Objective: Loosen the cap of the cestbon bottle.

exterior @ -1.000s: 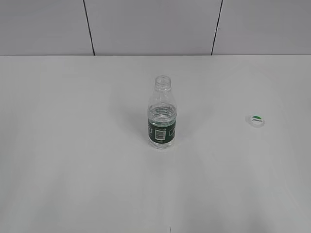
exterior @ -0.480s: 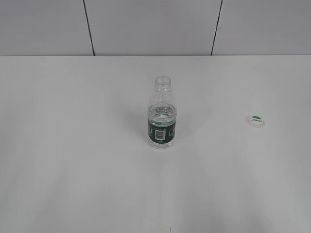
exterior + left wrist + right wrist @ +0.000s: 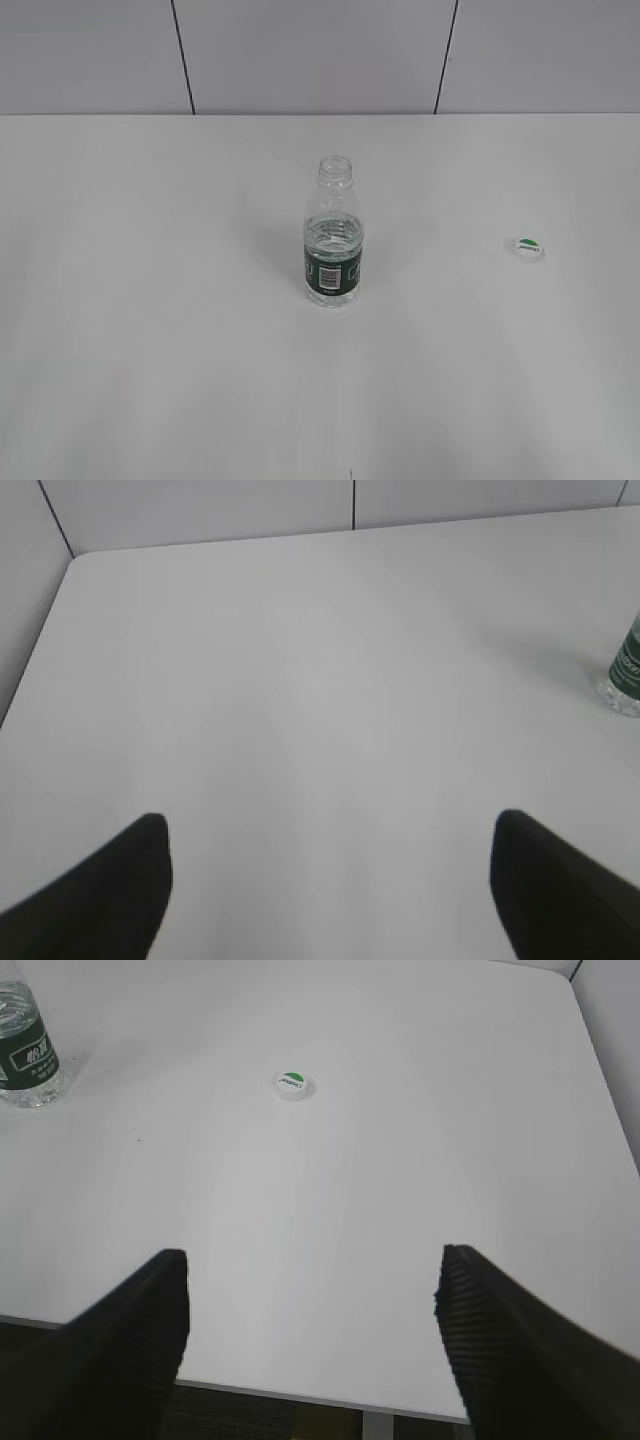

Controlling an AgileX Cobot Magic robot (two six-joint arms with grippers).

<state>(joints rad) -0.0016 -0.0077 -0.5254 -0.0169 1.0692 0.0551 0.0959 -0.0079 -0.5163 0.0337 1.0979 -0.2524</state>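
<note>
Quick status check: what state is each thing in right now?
Small clear plastic water bottle with dark green label: upright, uncapped, partly filled.
Small round white cap with green mark: off the bottle, lying on the table, marked top up.
Left gripper: open, empty.
Right gripper: open, empty.

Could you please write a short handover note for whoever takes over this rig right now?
Left gripper: open, empty, pulled back over bare table.
Right gripper: open, empty, near the table's front edge.
The cestbon bottle stands upright mid-table, mouth open, partly filled with water.
The cap lies on the table to the bottle's right, well apart from it, green mark up.
Done: the cap is off the bottle, so loosening is complete.
Left: apparently nothing; neither arm appears in the exterior view.
</note>
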